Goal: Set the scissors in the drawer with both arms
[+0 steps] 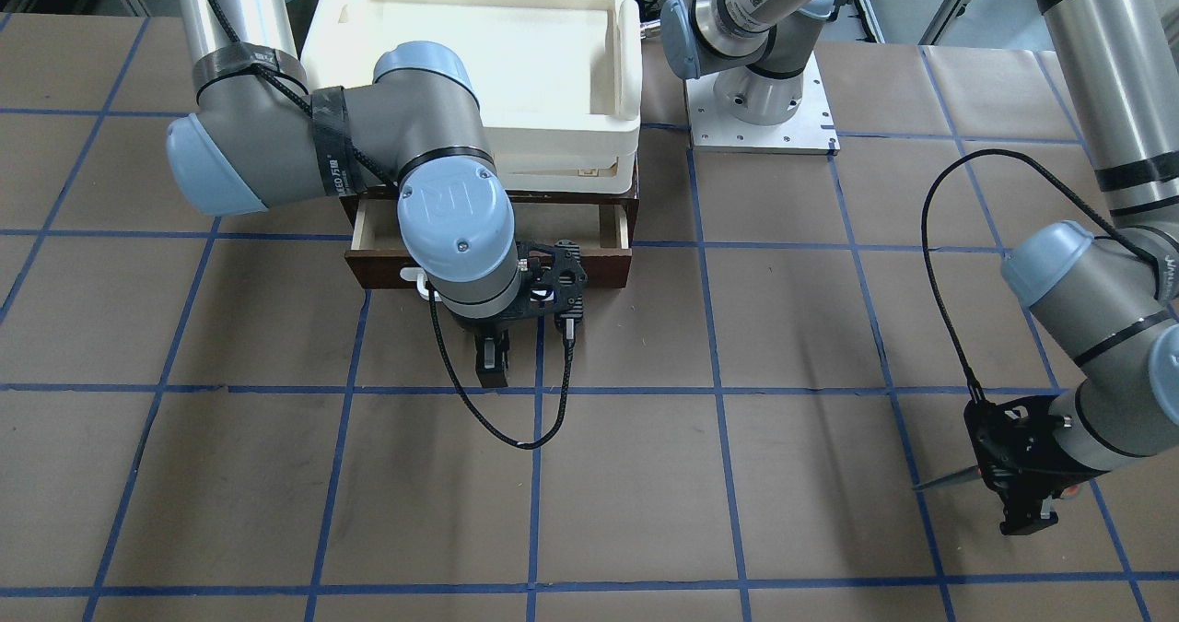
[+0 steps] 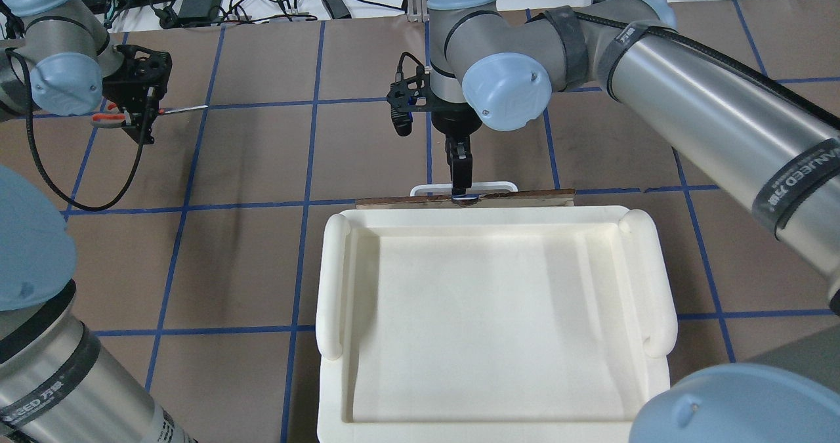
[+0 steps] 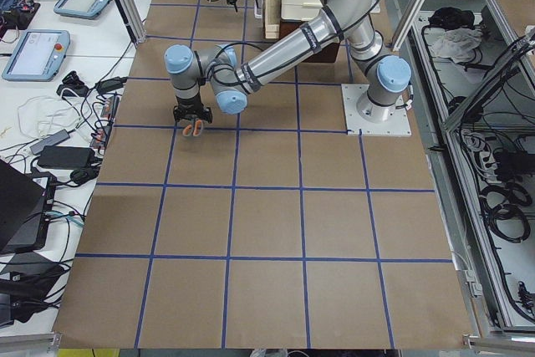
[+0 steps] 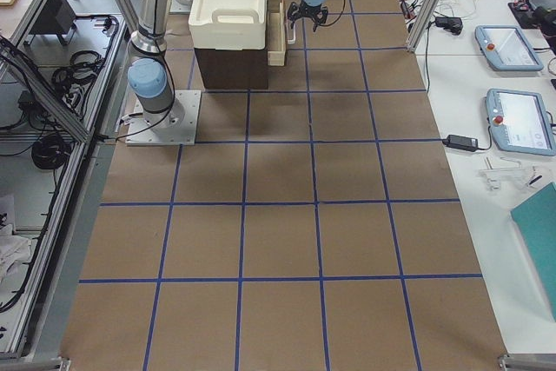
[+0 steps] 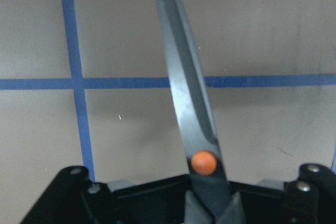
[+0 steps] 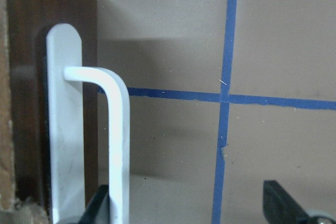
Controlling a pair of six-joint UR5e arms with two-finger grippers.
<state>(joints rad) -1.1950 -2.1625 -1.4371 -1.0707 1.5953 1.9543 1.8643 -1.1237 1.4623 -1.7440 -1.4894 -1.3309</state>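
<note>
Scissors pinched in left gripper, blades together, well apart from drawer. Drawer partly pulled out, pale interior showing, white tray stacked above it. Right gripper spread at handle, bar just beside one finger.

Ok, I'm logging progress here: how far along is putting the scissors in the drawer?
Done: the drawer stands partly open, with the right pincer open at its white handle. In hand: the left pincer grips the scissors, far from the drawer. Remaining: carry them over and drop them in.
</note>
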